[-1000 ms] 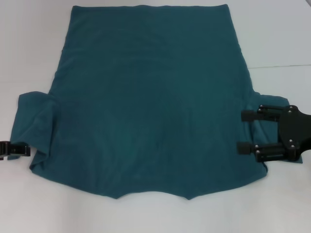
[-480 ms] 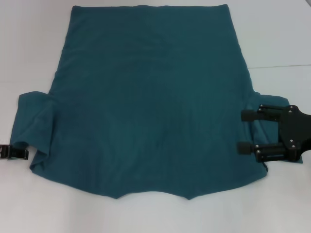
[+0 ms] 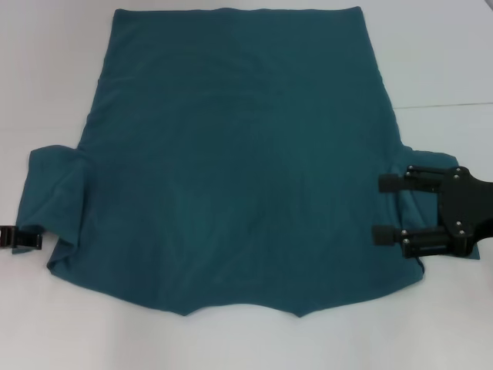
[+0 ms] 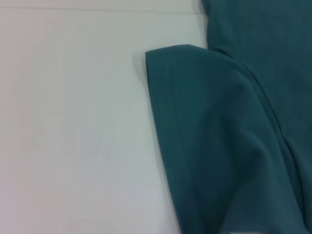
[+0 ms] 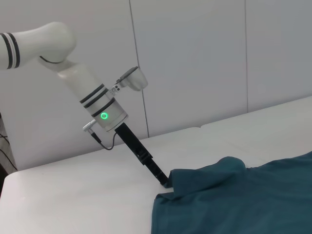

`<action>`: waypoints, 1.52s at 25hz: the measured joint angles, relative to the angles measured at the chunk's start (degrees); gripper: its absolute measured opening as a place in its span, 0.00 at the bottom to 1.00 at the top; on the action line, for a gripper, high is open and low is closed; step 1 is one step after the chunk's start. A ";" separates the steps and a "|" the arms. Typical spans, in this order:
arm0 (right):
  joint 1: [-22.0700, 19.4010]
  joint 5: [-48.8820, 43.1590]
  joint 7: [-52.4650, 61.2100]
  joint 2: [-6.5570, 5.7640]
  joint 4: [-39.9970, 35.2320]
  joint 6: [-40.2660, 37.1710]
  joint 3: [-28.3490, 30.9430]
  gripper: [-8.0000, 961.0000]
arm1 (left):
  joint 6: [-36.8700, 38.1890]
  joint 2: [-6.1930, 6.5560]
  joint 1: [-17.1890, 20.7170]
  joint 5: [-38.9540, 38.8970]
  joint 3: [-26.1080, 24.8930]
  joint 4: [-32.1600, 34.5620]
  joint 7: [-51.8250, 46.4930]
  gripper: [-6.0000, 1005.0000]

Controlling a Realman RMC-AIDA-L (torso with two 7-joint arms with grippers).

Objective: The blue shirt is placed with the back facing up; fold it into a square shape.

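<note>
The blue shirt [image 3: 239,162] lies flat on the white table, its hem at the far side and its collar edge near me. My right gripper [image 3: 384,208] is open, its two fingers spread over the shirt's right sleeve [image 3: 431,166]. My left gripper [image 3: 19,237] is at the picture's left edge, low at the outer hem of the rumpled left sleeve [image 3: 54,193]. The left wrist view shows that sleeve [image 4: 214,136] from above. In the right wrist view the left arm [image 5: 97,105] reaches down to the sleeve [image 5: 204,183].
The white table [image 3: 447,46] extends around the shirt on all sides; a seam line [image 3: 447,105] runs across it on the right. A white wall [image 5: 195,58] stands behind the left arm.
My right gripper has stayed almost still over the sleeve. My left gripper has moved a little at the left sleeve's hem. The shirt lies as before.
</note>
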 joint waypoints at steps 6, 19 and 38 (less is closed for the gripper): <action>0.23 -0.01 0.00 0.00 0.00 0.01 0.05 0.95 | -1.62 0.01 -0.41 0.03 0.13 -0.29 -0.30 0.80; 0.28 -0.01 0.00 0.17 0.00 0.02 0.26 0.95 | -2.33 -0.27 -0.53 0.17 0.21 -1.18 -0.01 0.77; 0.11 0.01 0.00 0.27 0.00 0.01 0.20 0.95 | -6.47 -0.75 -1.13 0.53 2.27 -4.31 -0.29 0.77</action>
